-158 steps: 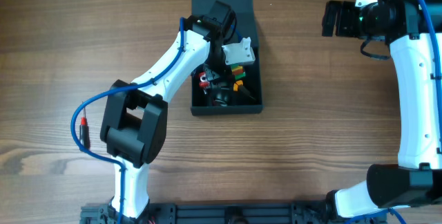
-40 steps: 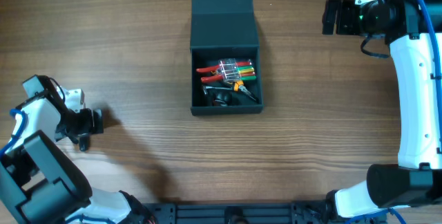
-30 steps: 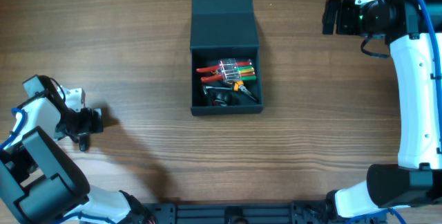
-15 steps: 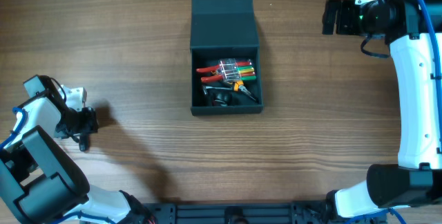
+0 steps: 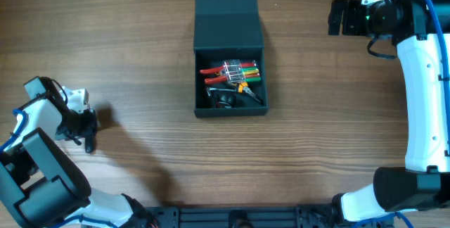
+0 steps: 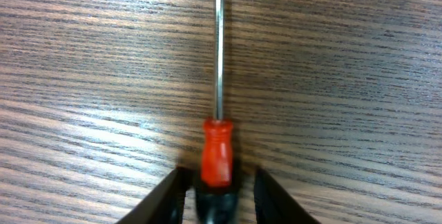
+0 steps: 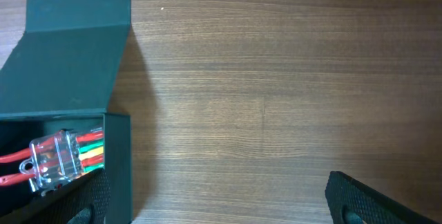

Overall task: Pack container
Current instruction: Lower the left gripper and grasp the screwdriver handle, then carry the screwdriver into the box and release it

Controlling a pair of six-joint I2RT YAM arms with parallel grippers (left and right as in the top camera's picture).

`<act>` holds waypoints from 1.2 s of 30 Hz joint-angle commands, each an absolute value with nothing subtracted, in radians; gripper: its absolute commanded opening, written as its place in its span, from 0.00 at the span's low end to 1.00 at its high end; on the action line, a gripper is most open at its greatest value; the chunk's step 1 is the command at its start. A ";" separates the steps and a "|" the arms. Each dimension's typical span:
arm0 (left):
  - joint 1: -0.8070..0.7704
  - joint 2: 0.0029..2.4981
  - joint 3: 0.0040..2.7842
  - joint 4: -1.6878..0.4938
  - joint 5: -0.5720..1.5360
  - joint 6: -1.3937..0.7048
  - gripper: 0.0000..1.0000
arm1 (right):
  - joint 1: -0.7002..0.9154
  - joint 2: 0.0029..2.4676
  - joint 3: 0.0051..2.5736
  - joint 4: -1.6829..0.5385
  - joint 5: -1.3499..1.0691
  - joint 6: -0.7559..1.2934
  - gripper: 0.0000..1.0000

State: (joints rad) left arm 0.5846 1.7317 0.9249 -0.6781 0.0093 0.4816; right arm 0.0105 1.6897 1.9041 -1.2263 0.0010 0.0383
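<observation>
The dark teal-grey container [image 5: 230, 111] stands open at the table's middle, its flap lid [image 5: 226, 18] laid back. Inside lie red-handled pliers [image 5: 213, 72], a clear case of coloured bits [image 5: 238, 70] and dark tools. At the far left my left gripper [image 5: 88, 128] is down on the wood. In the left wrist view a screwdriver [image 6: 217, 153] with a red-and-black handle lies between its jaws, a thin gap on each side, so the left gripper [image 6: 220, 177] is still open. My right gripper [image 5: 338, 18] hangs wide open at the back right, with nothing in it [image 7: 217, 207].
The right wrist view shows the container's lid [image 7: 69, 51] and its right wall [image 7: 117, 162], with bare wood to the right of them. The screwdriver's steel shaft [image 6: 219, 44] points away from the left gripper across the wood. The arm bases line the table's front edge.
My left gripper's jaws have narrowed around the screwdriver handle and the gripper has moved far to the left. The right arm and the container have not moved.
</observation>
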 commanded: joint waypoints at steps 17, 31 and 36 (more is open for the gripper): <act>0.587 1.766 0.917 -0.669 0.010 0.486 0.04 | 0.015 1.707 1.902 -1.224 -0.001 0.026 1.00; 0.351 1.765 1.259 -0.950 0.162 0.279 0.04 | 0.015 1.707 1.902 -1.220 -0.001 0.026 1.00; 0.214 1.765 1.516 -1.124 0.299 0.276 0.04 | 0.015 1.707 1.902 -1.221 -0.001 0.027 1.00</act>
